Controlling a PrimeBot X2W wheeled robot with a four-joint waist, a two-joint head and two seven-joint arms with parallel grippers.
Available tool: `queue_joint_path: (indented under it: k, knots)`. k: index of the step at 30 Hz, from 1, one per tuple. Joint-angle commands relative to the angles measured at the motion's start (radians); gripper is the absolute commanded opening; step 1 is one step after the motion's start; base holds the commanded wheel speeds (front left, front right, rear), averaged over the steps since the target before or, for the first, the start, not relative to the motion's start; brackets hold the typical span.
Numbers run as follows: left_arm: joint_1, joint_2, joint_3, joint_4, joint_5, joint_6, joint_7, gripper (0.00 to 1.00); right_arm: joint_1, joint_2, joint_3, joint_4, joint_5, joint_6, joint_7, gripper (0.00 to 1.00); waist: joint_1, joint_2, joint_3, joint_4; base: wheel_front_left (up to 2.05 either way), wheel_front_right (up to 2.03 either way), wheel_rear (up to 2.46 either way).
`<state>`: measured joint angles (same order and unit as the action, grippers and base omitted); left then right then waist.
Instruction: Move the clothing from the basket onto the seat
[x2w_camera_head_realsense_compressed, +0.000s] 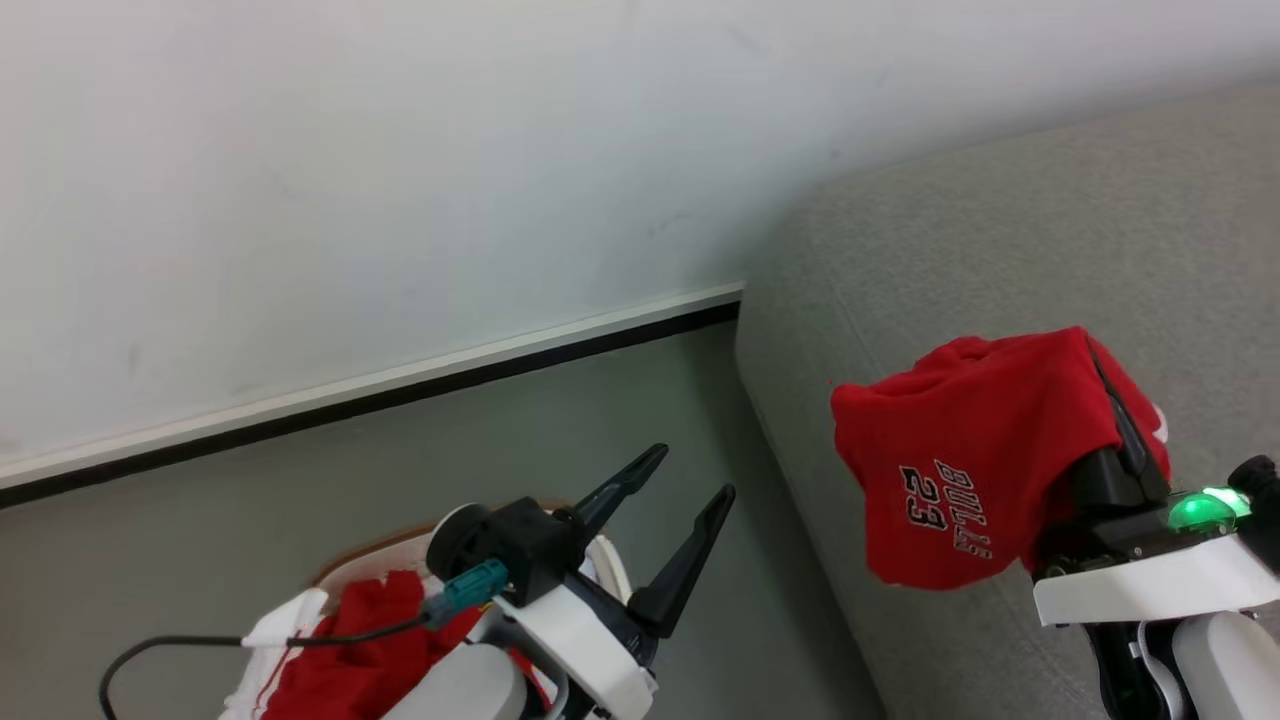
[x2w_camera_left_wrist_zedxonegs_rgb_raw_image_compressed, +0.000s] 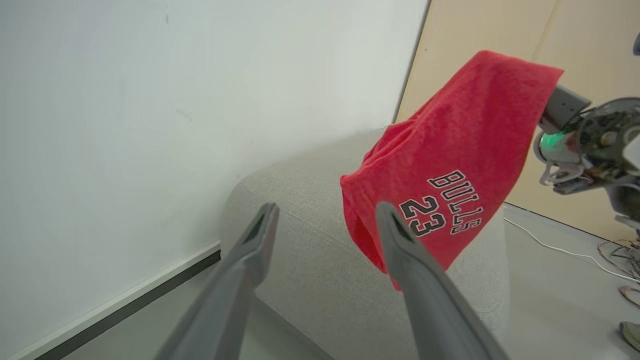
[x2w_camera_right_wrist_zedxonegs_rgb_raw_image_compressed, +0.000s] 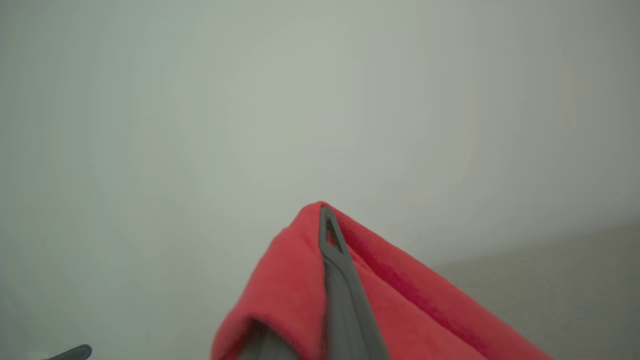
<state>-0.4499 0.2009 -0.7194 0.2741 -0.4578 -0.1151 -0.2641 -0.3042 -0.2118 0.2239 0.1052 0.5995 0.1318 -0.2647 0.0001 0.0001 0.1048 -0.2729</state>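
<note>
Left claw (x2w_camera_head_realsense_compressed: 694, 471): fingers spread wide, nothing between them. Basket (x2w_camera_head_realsense_compressed: 345, 562) directly beneath it, red clothing (x2w_camera_head_realsense_compressed: 370, 640) heaped inside. Right claw (x2w_camera_right_wrist_zedxonegs_rgb_raw_image_compressed: 326, 220): closed, pinching a red lettered garment (x2w_camera_head_realsense_compressed: 960, 450) that drapes over its fingers. Grey seat (x2w_camera_head_realsense_compressed: 1050, 230) lies under it.

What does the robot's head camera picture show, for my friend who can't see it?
The shut right pincer holds a red Bulls 23 garment up over the grey sofa seat. At lower left, the open left pincer hovers above a white laundry basket with more red clothing inside.
</note>
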Motion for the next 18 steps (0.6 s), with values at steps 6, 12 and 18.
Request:
queue_joint_path:
  k: [6,12,18]
  knots:
    - [0.008,0.006,0.021,-0.002,0.038,-0.002,0.0,1.0,0.015,0.005,0.01,-0.011,-0.003,-0.002,0.001,0.0,-0.0001,-0.0001,0.044,-0.102,0.0,0.0,0.0]
    - [-0.023,0.009,0.017,-0.014,0.071,-0.007,0.0,1.0,-0.048,-0.021,0.013,0.004,-0.008,-0.002,0.001,0.0,-0.0001,-0.0001,0.104,-0.093,0.0,0.0,0.0]
    - [-0.077,0.031,0.002,-0.029,0.091,-0.013,0.0,1.0,-0.191,-0.071,-0.039,0.042,0.004,-0.002,0.001,0.0,-0.0001,-0.0001,0.225,-0.039,0.0,0.0,0.0]
